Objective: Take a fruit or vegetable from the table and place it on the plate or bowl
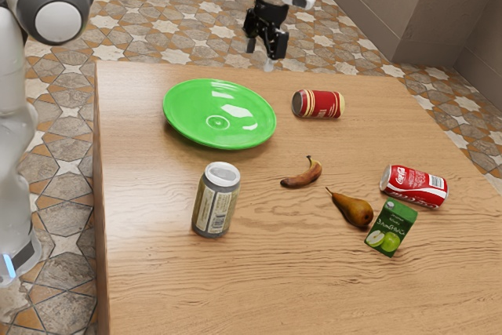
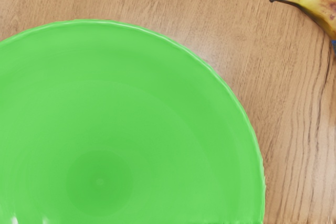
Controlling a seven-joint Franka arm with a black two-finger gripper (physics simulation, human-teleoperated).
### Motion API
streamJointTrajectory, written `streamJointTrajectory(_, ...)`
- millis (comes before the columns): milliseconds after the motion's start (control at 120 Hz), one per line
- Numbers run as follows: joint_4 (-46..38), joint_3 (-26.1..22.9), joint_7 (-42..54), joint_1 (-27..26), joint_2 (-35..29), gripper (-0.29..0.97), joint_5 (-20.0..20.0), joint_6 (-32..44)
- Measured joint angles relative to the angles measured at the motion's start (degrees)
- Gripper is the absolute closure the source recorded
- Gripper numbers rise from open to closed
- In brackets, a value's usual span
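A green plate (image 1: 220, 113) lies on the wooden table toward its far side; the wrist view shows the same plate (image 2: 115, 129) bare, with nothing on it. A brown-spotted banana (image 1: 303, 176) lies near the table's middle, and its stem end (image 2: 310, 3) peeks in beyond the plate's rim. A brown pear (image 1: 353, 208) rests just to the exterior view's right of the banana. My gripper (image 1: 263, 41) hangs high above the table's far edge, beyond the plate, open with nothing between its fingers.
Two red soda cans lie on their sides, one (image 1: 318, 103) beside the plate and one (image 1: 413, 186) at the exterior view's right. A grey-green jar (image 1: 215, 199) stands in front of the plate. A green juice carton (image 1: 391, 227) lies by the pear.
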Motion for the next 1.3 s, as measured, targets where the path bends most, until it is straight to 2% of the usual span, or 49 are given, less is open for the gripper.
streamJointTrajectory(133,0.00,0.01,0.29,-2.04,0.11,0.00,-0.30,-0.07)
streamJointTrajectory(450,0.65,0.67,-2.34,0.57,0.29,0.00,-1.76,-0.52)
streamJointTrajectory(550,10.45,-0.04,-4.18,-0.63,-2.82,0.00,-1.65,-3.04)
streamJointTrajectory(667,13.12,-4.12,-7.43,1.13,-4.65,0.00,-0.83,-4.98)
streamJointTrajectory(733,13.34,-5.94,-9.61,2.00,-3.52,0.00,-0.75,-5.53)
streamJointTrajectory(875,12.66,-6.39,-13.92,0.36,0.41,0.00,-1.22,-6.25)
streamJointTrajectory(1025,10.45,-6.61,-18.17,-5.78,5.66,0.00,-2.95,-4.56)
streamJointTrajectory(1208,9.39,-6.06,-24.21,-0.93,11.45,0.00,-5.89,-2.59)
streamJointTrajectory(1300,9.01,-6.06,-27.31,-0.69,12.91,0.00,-6.46,-1.69)
